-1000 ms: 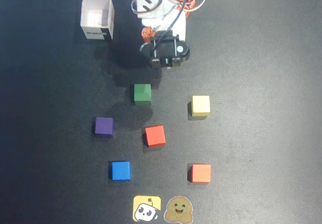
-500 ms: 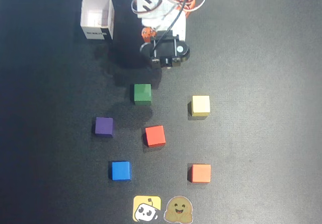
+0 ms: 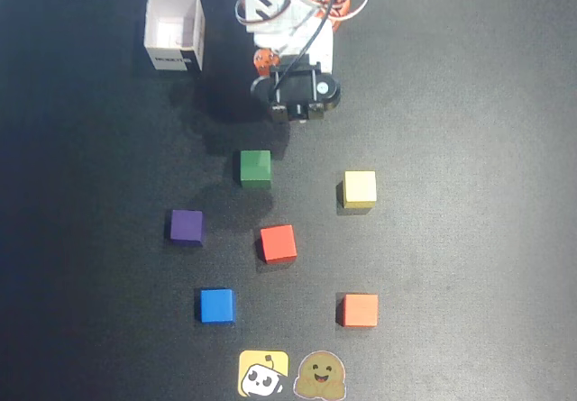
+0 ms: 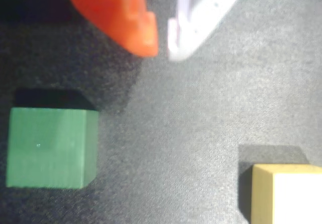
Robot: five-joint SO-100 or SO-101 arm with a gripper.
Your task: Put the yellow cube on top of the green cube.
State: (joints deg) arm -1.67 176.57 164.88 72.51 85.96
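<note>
I see gripper [image 4: 162, 45] empty, tips nearly together, near desk's far edge. Yellow cube [image 3: 360, 188] mid-desk, right of green cube [image 3: 255, 168]. Probably light, rigid; I'd pinch opposite flat sides.

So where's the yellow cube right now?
In the overhead view the yellow cube sits on the table right of the green cube, above the orange cube.
</note>
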